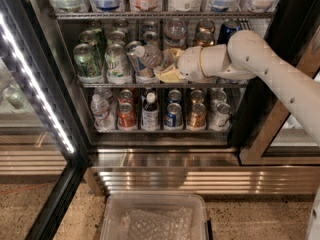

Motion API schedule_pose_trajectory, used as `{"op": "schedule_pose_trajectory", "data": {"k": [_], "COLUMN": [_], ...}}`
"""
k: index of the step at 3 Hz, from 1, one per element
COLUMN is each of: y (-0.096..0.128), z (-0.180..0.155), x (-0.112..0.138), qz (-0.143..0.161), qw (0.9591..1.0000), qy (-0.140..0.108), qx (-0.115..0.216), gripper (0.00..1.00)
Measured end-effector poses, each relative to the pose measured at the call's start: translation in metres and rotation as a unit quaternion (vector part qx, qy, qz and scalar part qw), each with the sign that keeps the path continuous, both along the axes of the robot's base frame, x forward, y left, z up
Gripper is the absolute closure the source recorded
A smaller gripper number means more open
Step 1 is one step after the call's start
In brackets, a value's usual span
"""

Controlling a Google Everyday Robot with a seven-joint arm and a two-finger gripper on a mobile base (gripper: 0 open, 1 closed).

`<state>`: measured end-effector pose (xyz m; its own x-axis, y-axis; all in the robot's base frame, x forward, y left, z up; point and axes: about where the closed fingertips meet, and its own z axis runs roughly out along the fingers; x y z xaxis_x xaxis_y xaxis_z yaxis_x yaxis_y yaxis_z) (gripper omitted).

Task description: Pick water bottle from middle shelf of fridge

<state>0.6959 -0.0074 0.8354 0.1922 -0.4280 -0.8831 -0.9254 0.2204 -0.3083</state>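
The fridge stands open in front of me. My arm reaches in from the right to the middle shelf, a wire rack with several drink cans. My gripper is at the shelf's centre front, shut on the water bottle. The bottle is clear with a white cap and lies tilted, cap pointing up and left, leaning against the cans. One yellowish finger shows under the bottle's lower end.
The glass door with its white LED strip stands open at the left. The lower shelf holds cans, a dark white-capped bottle and another clear bottle. A clear plastic bin sits on the floor below.
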Motion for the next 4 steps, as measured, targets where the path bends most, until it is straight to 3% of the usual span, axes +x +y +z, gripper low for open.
{"op": "schedule_pose_trajectory", "data": {"k": [1, 3, 4], "y": [-0.004, -0.016, -0.03], "z": [0.013, 0.025, 0.039], "x": [-0.009, -0.021, -0.04], "qz": [-0.005, -0.024, -0.048], "qw": [0.9996, 0.998, 0.9957], "qy": [-0.028, -0.058, -0.076], "qx": [-0.005, -0.004, 0.019], "gripper": [1.0, 1.0, 1.0]}}
